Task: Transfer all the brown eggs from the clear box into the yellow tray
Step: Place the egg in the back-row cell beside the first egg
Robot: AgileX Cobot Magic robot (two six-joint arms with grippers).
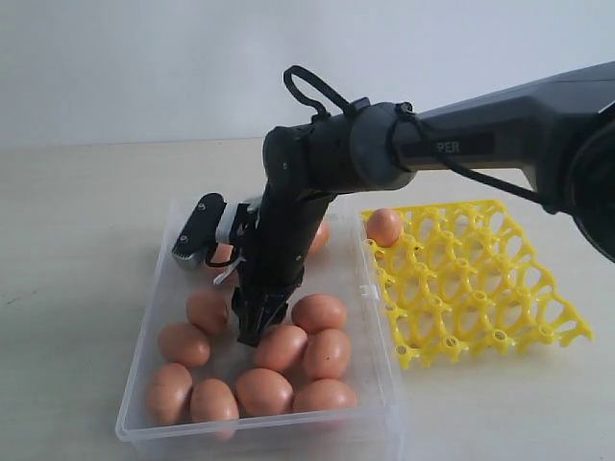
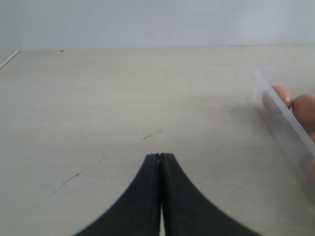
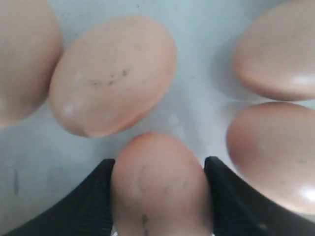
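Note:
Several brown eggs (image 1: 318, 312) lie loose in the clear box (image 1: 380, 317). One more egg (image 1: 383, 227) sits in a far corner cup of the yellow tray (image 1: 480, 279), which stands to the right of the box. My right gripper (image 1: 254, 331) reaches down into the middle of the box. In the right wrist view the right gripper (image 3: 158, 161) has both black fingers pressed against the sides of one egg (image 3: 158, 187) on the box floor, with other eggs (image 3: 113, 73) close around it. My left gripper (image 2: 160, 156) is shut and empty over bare table beside the box (image 2: 283, 110).
The tray's other cups hold nothing. The box and tray rest on a pale tabletop (image 1: 77, 250) with a plain wall behind. The right arm's black forearm (image 1: 480, 134) crosses above the tray. Two eggs (image 2: 278, 96) show through the box wall in the left wrist view.

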